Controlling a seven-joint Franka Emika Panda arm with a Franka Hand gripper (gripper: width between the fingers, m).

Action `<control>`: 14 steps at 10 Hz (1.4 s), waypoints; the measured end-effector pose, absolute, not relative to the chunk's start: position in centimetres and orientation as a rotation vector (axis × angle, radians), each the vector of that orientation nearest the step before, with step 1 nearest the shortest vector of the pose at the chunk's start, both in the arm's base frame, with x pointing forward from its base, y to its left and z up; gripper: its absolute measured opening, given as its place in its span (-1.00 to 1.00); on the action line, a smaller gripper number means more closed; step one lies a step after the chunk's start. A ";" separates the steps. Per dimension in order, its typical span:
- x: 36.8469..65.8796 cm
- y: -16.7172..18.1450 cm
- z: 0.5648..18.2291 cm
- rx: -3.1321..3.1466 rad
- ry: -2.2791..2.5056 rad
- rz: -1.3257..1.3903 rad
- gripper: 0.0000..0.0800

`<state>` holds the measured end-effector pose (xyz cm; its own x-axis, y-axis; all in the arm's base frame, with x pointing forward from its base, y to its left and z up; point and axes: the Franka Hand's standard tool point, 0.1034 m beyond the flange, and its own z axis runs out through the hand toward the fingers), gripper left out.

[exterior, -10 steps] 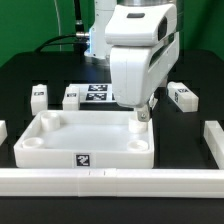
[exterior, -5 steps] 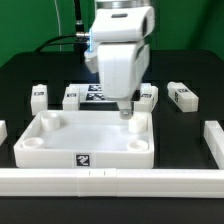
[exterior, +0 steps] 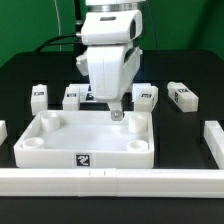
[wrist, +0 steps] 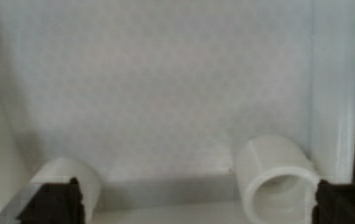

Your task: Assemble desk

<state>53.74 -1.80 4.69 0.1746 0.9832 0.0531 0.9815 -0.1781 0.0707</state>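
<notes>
Lying directly beneath the gripper (exterior: 117,114), the white tabletop (exterior: 55,150) is seen with its far rim closest to it; the jaws are held wide apart, empty.

Bright, even light; wrist view blurry, white tabletop (wrist: 174,90) washed out.

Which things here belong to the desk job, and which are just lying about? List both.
Job:
- tabletop
- legs
- gripper, open over the tabletop

Lying about:
- marker board
- rails
</notes>
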 end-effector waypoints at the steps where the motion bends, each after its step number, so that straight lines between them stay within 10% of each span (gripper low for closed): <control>1: 52.7 -2.0 4.1 2.366 2.030 0.126 0.62; 9: 49.9 -2.3 0.5 2.385 2.074 0.062 0.59; 11: 49.9 -2.3 0.5 2.386 2.074 0.061 -0.31; 14: 49.8 -2.3 0.4 2.387 2.075 0.059 -0.86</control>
<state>49.83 -2.31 0.43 0.1388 0.9894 0.0422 0.9902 -0.1393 0.0080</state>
